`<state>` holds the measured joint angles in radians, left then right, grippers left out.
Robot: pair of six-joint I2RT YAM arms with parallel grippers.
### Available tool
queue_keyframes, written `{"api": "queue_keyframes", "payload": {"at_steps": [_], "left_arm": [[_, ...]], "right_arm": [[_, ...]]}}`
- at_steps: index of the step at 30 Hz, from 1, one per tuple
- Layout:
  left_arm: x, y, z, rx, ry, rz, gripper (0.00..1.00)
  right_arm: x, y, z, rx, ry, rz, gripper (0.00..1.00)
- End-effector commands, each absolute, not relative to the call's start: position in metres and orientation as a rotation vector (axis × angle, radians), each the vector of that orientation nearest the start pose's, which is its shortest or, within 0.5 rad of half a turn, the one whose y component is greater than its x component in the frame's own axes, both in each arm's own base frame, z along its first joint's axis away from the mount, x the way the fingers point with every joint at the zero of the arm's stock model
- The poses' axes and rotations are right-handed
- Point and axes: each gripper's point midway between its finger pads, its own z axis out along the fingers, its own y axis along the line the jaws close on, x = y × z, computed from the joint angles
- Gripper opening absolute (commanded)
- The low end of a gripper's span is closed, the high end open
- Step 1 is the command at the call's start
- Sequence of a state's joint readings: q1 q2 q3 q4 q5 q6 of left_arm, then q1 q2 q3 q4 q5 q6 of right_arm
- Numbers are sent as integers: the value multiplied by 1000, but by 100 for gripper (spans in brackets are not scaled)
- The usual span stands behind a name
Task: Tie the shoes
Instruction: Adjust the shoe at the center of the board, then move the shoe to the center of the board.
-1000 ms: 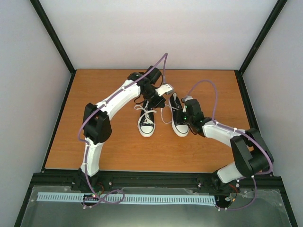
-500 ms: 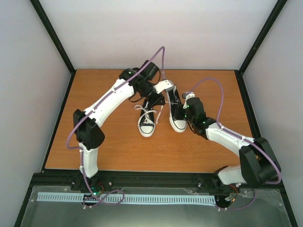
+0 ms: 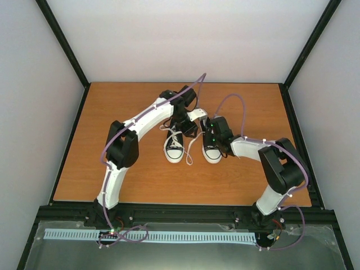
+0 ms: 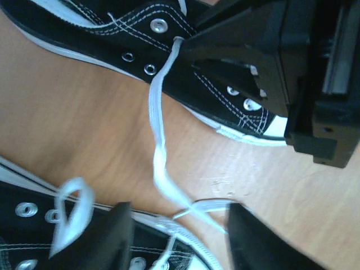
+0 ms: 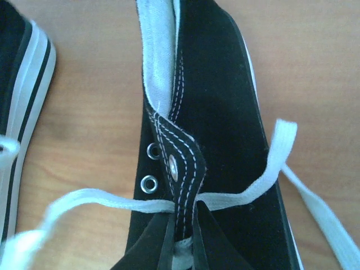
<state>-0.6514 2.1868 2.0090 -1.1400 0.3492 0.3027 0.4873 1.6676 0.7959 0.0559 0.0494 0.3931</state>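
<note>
The shoes stand side by side near the middle of the wooden table [image 3: 112, 118], toes pointing to the near edge, with the left shoe [image 3: 174, 147] just apart from the right shoe [image 3: 212, 149]. Both arms reach in over the far ends of the pair. The right gripper [image 5: 181, 216] is pinched tight on the eyelet edge of the right shoe, just where a white lace [image 5: 242, 197] crosses the black canvas. Whether the lace itself is caught in that pinch cannot be told. From there the lace runs out to both sides, loose over the shoe's side and onto the wood. The left gripper [image 4: 180, 207] hangs low over the strip of table between the two shoes, its fingers [image 4: 107, 236] released and standing apart. They clamp nothing. In the left wrist view one lace strand drops from the right shoe's eyelets, trails across the bare wood and crosses another strand in the gap between those fingers, beside the left shoe's white sole. A blurred loop of lace sits over the left shoe's eyelets.
</note>
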Motion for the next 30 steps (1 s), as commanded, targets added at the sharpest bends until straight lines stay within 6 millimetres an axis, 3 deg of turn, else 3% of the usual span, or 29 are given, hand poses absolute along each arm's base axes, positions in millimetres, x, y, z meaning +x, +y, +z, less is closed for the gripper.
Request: {"api": "queue_keyframes", "payload": {"at_steps": [1,3,5,8,11,13,16,18,23,30], "left_arm": [[374,-340,159,1317,2454,-467,59],[365,-336,165,1348,2449,-478,92],[350,-328,167,1419,2427,-493,100],[318,-312,163,1535,2382,-513,97],[283,-296,145,1634,2394,-511,87],[254,-295,130,1766,2364,-517,79],[217,-305,108,1982,2268,-484,63],[216,-315,97,2027,2235,-424,59],[263,-330,71,1934,2300,-191,58],[272,-326,37,1964,2289,-101,61]], "right_arm": [[404,177,61,-5,2371,237,3],[405,179,58,-8,2389,235,3],[404,181,60,-9,2400,248,14],[397,176,68,-16,2421,230,34],[384,168,82,-53,2439,200,52],[374,160,89,-66,2461,166,62],[363,141,97,-51,2491,125,69],[358,123,99,-7,2517,130,70],[344,83,72,109,2637,156,68],[325,81,40,71,2755,146,66]]}}
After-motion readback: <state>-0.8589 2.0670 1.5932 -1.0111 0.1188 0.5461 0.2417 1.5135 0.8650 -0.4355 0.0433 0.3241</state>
